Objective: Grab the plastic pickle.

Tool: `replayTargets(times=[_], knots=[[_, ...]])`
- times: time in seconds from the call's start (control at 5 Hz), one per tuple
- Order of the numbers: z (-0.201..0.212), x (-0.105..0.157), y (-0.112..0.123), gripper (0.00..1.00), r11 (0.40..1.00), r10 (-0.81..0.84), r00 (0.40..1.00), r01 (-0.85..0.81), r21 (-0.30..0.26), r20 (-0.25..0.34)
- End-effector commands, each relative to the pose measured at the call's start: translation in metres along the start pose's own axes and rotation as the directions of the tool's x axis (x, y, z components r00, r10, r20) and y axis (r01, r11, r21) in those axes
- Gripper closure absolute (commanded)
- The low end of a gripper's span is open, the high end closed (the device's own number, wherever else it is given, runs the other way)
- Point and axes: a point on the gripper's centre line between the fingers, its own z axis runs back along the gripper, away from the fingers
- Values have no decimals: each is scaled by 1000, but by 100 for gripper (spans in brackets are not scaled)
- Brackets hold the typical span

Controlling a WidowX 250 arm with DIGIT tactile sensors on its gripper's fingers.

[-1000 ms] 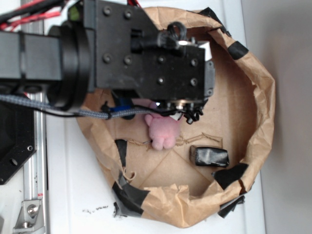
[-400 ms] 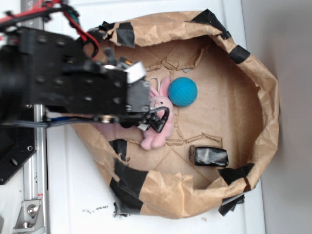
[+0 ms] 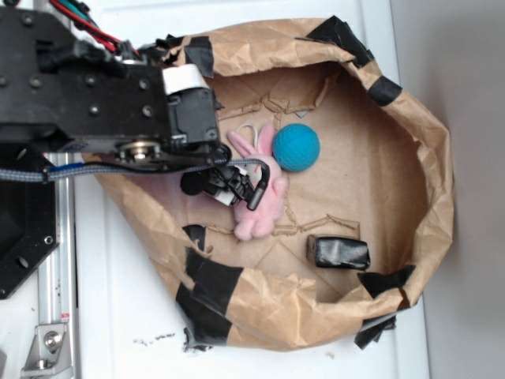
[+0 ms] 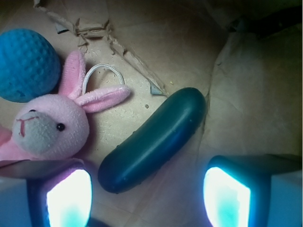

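Note:
In the wrist view the plastic pickle (image 4: 156, 139), a smooth dark teal-green capsule, lies slanted on the brown paper floor. Its lower end sits between my fingers, nearer the left fingertip (image 4: 68, 198). My gripper (image 4: 147, 198) is open and wide, touching nothing. In the exterior view the gripper (image 3: 229, 185) hangs over the left part of the paper bag (image 3: 410, 134), beside the pink bunny (image 3: 260, 209). The pickle is hidden there under the arm.
A blue ball (image 3: 296, 148) rests against the bunny's ears, and shows again (image 4: 26, 64) at the wrist view's upper left. A shiny black block (image 3: 338, 253) lies lower right in the bag. Crumpled taped bag walls ring everything; a metal rail (image 3: 55, 276) runs at left.
The arm has swung left off the bag's middle, uncovering the blue ball and the bunny. Since 0.4 s ago it has shifted slightly up and left.

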Motion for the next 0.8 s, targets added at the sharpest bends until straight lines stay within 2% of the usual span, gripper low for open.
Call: replayTargets(times=[0.0,0.2,0.4,0.6], knots=[[-20,5,6,0,999,-24,997,22,25,73],[-22,16,-1,0,1000,5,995,-6,17,98],[-35,18,-8,0,1000,14,997,-16,26,74],[-46,13,-11,0,999,-28,996,25,37,84]])
